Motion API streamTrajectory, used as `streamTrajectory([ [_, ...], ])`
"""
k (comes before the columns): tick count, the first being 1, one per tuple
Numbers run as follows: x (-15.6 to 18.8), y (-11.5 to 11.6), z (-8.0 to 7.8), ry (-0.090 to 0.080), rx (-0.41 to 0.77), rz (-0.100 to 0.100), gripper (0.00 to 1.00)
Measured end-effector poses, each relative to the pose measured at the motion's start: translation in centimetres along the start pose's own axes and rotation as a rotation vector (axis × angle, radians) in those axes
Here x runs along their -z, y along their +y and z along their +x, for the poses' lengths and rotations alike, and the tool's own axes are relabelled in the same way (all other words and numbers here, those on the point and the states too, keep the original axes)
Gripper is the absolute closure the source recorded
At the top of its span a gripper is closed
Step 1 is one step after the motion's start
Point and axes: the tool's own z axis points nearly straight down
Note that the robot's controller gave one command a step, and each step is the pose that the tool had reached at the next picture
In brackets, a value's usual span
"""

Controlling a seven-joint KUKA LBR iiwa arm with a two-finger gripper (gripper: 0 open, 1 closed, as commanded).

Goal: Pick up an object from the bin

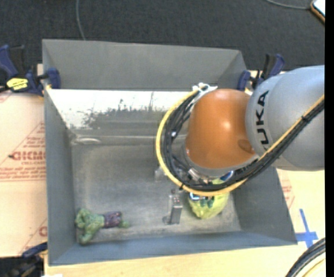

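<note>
Although the arm's wrist hides its upper part, a small yellow-green lump with a soft, crumpled look (208, 208) is the thing closest to the gripper (174, 211). What kind of thing the lump is cannot be told. It lies on the floor of the grey metal bin (120, 175), with the bin's near wall just below it in the view and the near right-hand corner a little further off to its right.

Just to the view's left of the lump stands the gripper, a grey metal piece pointing down at the floor. Whether it touches the lump cannot be told, and whether it is wide or narrow cannot be told either.

Directly above the lump sits the arm's smooth orange domed cover (218, 128), ringed by a loop of black and yellow cables (168, 137) that curves round to the lump's upper left. Up and to the right of the lump, the thick grey arm (291, 120) reaches in over the bin's right rim.

Well to the left of the lump, close to the same near wall, a green muscular toy figure with purple trousers (97, 223) lies flat on the floor. Scuffed grey metal stretches between the figure and the lump. Far above the lump in the view, the bin's sloping back wall carries dark scratch marks.
</note>
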Motion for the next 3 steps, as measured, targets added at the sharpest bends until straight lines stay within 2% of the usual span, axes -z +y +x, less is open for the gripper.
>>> streamTrajectory([
  [1, 0.4, 0.0, -0.2, -0.008, -0.004, -0.001, 0.0],
  [2, -9.9, 8.7, 0.1, -0.012, 0.202, 0.0, 0.0],
  [3, -2.7, 11.7, -0.6, -0.018, 0.235, 0.001, 0.0],
])
